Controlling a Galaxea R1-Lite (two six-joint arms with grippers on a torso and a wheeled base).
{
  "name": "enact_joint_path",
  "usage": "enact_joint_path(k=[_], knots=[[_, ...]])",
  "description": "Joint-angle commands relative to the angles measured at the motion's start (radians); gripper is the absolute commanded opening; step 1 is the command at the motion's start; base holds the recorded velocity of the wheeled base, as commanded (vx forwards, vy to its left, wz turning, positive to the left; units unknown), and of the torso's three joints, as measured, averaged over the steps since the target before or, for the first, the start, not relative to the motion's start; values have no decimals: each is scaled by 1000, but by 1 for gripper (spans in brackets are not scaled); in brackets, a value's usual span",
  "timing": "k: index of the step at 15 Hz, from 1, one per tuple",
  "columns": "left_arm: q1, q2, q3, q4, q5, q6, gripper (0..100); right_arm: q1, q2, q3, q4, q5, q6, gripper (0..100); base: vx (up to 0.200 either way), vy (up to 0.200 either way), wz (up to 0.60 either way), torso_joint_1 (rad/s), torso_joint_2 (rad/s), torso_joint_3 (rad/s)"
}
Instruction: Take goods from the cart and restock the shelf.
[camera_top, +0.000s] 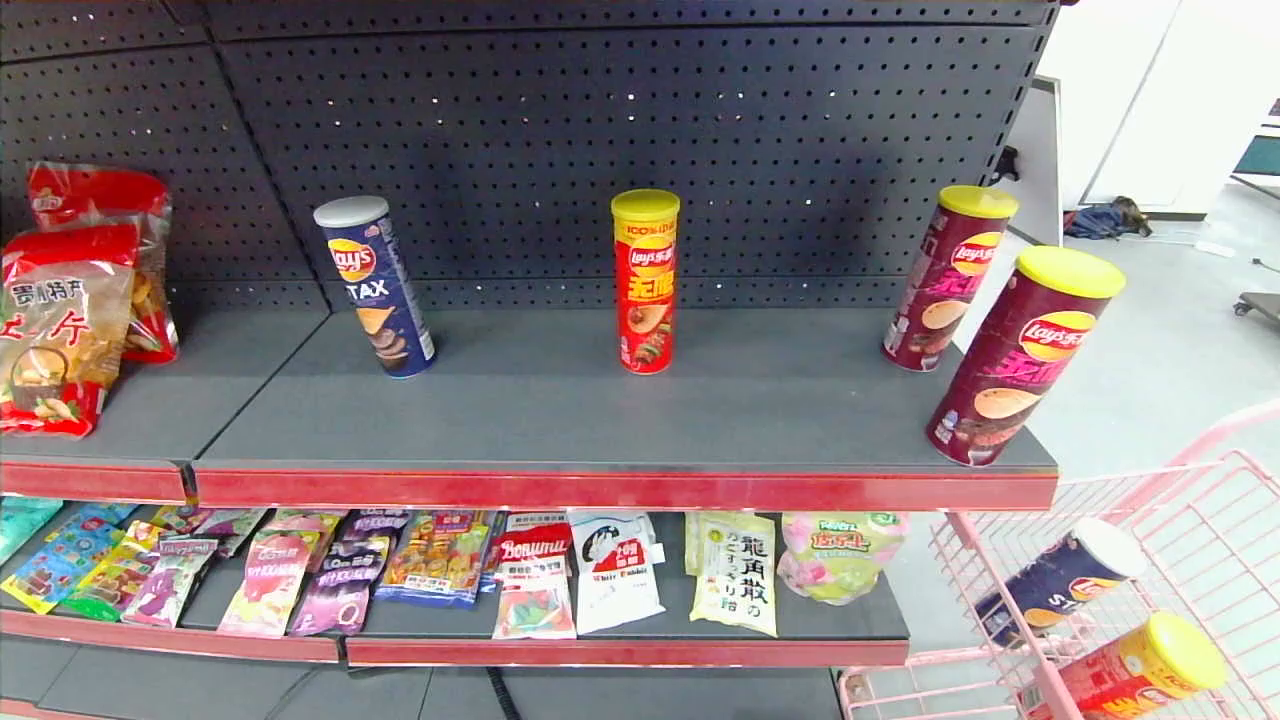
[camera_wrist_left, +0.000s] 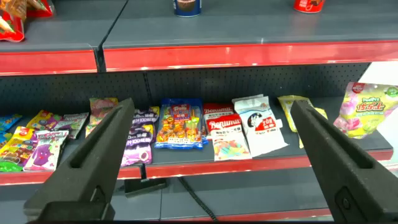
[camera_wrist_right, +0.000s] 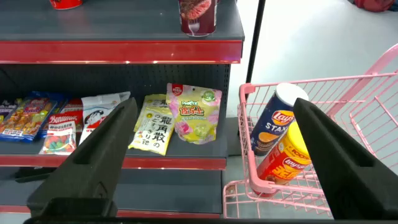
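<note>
In the pink cart (camera_wrist_right: 244, 134), just right of the shelving, two chip cans are lying tilted. The blue cart can (camera_top: 1055, 582) is pointing its white lid up and toward the robot's right, with its long axis slanting. The red cart can (camera_top: 1135, 672), nearer the robot, is lying along much the same slant with its yellow lid at the higher end. The two seem to be touching, though the wire mesh is making that hard to judge.

On the upper shelf (camera_top: 560, 420) four cans are standing upright with their lids up. These are a blue shelf can (camera_top: 375, 285) toward the left, a red shelf can (camera_top: 645, 280) in the middle, and a rear maroon can (camera_top: 948, 277) with a front maroon can (camera_top: 1025, 355) at the right end. The front one is sitting close to the shelf's front right corner. Wide bare stretches are lying open on either side of the red shelf can.

The left gripper (camera_wrist_left: 211, 104) is hanging low, facing the snack bags (camera_top: 420, 570) on the lower shelf (camera_top: 620, 652). Its fingers are spread wide and gripping nothing. The right gripper (camera_wrist_right: 216, 102) is hanging at a similar height, facing the lower shelf's right end and the cart, and it too is spread apart and carrying nothing.
</note>
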Motion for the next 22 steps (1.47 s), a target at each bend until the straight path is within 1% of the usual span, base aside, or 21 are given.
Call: enact_joint_path(k=[1, 2, 11, 13, 22], knots=[[0, 1, 0, 0, 0, 0, 100, 0, 2, 0, -1, 0, 0, 100, 0, 0, 0, 0, 0, 0], [0, 1, 0, -1, 0, 0, 100, 0, 0, 0, -1, 0, 0, 100, 0, 0, 0, 0, 0, 0], [0, 1, 0, -1, 0, 1, 100, 0, 0, 0, -1, 0, 0, 100, 0, -200, 0, 3, 2, 5], [0, 1, 0, -1, 0, 1, 100, 0, 2, 0, -1, 0, 0, 100, 0, 0, 0, 0, 0, 0], [0, 1, 0, -1, 0, 1, 100, 0, 2, 0, -1, 0, 0, 100, 0, 0, -600, 5, 2, 3]])
